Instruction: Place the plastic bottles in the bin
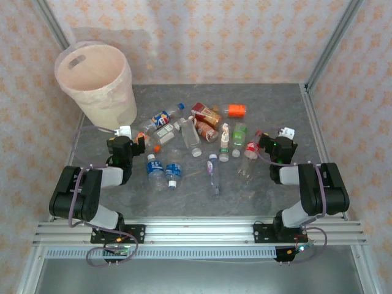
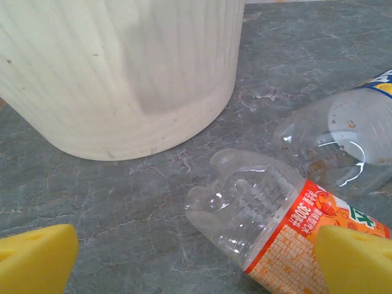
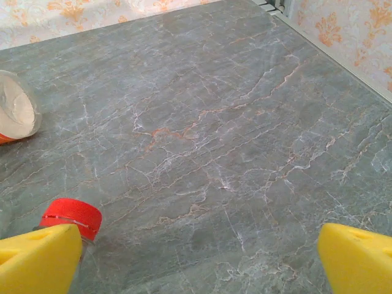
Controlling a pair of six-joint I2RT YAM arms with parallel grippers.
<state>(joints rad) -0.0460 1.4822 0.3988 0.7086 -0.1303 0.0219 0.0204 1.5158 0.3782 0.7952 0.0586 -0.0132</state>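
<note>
Hovering with my left pincer (image 2: 196,260) and right pincer (image 3: 196,260) apart, empty, I see bottles (image 1: 191,136) lying on the worktop (image 1: 263,202) near the bin (image 1: 110,104); the orange-label bottle (image 2: 275,226) may roll away if I touch one side first

One camera sits high up behind my two arms and looks down on the whole grey stone-look table (image 1: 269,190). My left wrist camera is low and very close, facing the big round cream plastic bin (image 2: 122,73). The high view shares that bin (image 1: 113,101). My right wrist camera is low too, facing the far right corner. The small red bottle cap (image 3: 70,215) there may be shared as well.
</note>
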